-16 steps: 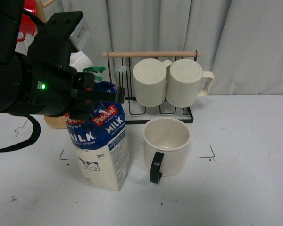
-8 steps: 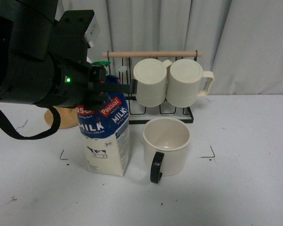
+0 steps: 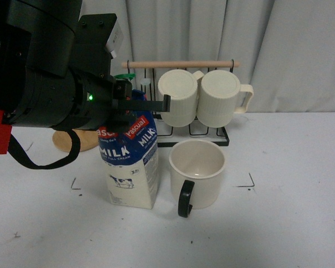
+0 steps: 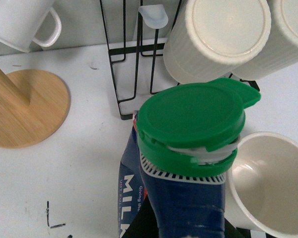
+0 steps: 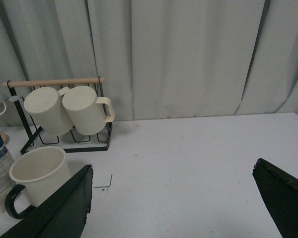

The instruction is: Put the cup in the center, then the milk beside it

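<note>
The milk (image 3: pixel 131 167) is printed paperboard with plastic cap (image 4: pixel 191 119); the cup (image 3: pixel 204 181) looks smooth-glazed.

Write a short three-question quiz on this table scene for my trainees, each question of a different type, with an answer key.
1. True or false: the cup has its black handle turned toward the wire rack.
2. Multiple choice: the cap of the milk carton is A) red, B) green, C) white.
3. Short answer: how many ribbed mugs hang on the rack?

Key: 1 false, the handle faces away from the rack. 2 B. 3 two.
</note>
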You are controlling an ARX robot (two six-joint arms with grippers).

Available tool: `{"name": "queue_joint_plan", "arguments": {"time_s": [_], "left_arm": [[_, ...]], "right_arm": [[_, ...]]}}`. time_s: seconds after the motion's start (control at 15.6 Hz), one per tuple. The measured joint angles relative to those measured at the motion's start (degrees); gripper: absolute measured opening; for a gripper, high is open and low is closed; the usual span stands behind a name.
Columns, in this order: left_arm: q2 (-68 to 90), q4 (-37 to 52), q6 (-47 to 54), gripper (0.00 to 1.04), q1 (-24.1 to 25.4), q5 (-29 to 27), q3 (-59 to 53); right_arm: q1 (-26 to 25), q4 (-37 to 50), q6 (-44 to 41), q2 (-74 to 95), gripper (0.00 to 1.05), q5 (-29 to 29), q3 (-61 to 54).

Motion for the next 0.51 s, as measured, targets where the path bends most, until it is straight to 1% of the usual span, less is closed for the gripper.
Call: {"name": "queue_joint_plan", "arguments": {"time_s": [0.45, 0.51], "left_arm": [[0.46, 0.07, -0.79, 0.04, -1.49, -1.33, 0.04], [0.48, 0.02, -1.25, 0.14, -1.49, -1.25, 0.07]], "right_arm": [[0.0, 0.0, 0.0, 0.0, 0.98, 0.0, 0.0], [0.0, 0.0, 0.0, 0.0, 0.98, 0.0, 0.0]]}}
